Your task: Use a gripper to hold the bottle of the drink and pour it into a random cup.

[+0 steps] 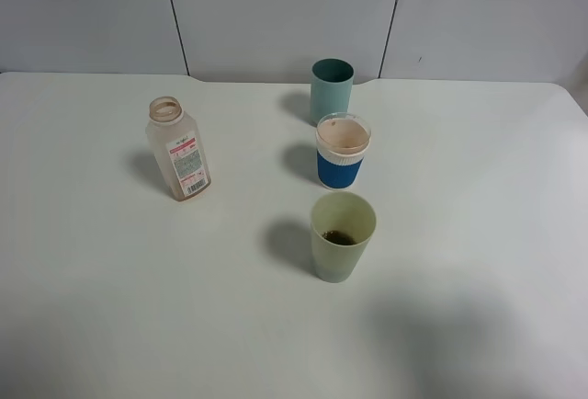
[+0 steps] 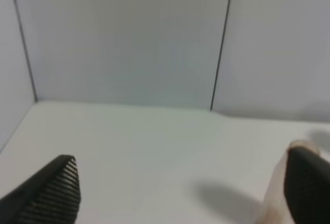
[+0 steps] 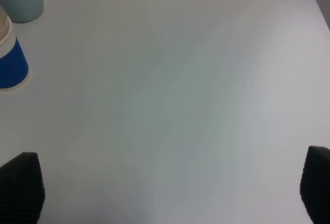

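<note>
The uncapped bottle of the drink (image 1: 179,149) stands left of the yellowish-green cup (image 1: 343,235). Probably light, thin-walled and slick, it wants a gentle mid-body grip. Both the left gripper (image 2: 180,193) and right gripper (image 3: 170,193) gape wide, empty.

You get even, soft, fairly bright light in the overhead view, and the bottle (image 1: 179,149), teal cup (image 1: 331,89), paper cup (image 1: 342,151) and green cup (image 1: 342,235) each throw a blurred shadow to their left on the white table (image 1: 478,188), which has no hard glare. A broad faint shadow darkens its near right part. Both wrist views look soft and dimmer, with the dark fingertips (image 2: 49,193) out of focus.
</note>
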{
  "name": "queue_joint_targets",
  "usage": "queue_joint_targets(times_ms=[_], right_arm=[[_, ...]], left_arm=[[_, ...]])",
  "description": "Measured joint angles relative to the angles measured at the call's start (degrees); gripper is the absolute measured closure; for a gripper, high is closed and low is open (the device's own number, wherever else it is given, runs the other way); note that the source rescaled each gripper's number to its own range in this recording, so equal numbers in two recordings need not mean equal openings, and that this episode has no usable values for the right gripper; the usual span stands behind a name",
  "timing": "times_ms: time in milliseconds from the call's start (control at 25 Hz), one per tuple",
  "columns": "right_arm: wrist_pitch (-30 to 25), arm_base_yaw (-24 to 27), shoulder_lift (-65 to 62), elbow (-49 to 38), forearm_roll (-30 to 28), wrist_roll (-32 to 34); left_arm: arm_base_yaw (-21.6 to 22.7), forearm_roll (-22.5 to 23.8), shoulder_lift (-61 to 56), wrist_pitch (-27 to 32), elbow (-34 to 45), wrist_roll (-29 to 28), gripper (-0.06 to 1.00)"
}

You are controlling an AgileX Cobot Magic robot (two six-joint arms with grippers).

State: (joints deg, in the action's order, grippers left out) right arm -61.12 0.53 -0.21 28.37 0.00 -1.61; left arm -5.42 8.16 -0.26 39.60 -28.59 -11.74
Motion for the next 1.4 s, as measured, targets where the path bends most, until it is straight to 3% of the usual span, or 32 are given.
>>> queue_joint_targets(times_ms=[400,840,1400], right_arm=[[0.0,0.0,0.0,0.0,0.0,0.0],[0.0,0.0,0.0,0.0,0.0,0.0],[0.0,0.0,0.0,0.0,0.0,0.0]], left_arm=[[0.0,-2.0,0.0,16.5,-3.4,0.2,0.10],[0.0,-2.0,0.0,20.7,-0.4,3.7,0.10],[0.0,-3.0,-0.1,20.8,-0.4,4.9,0.10]])
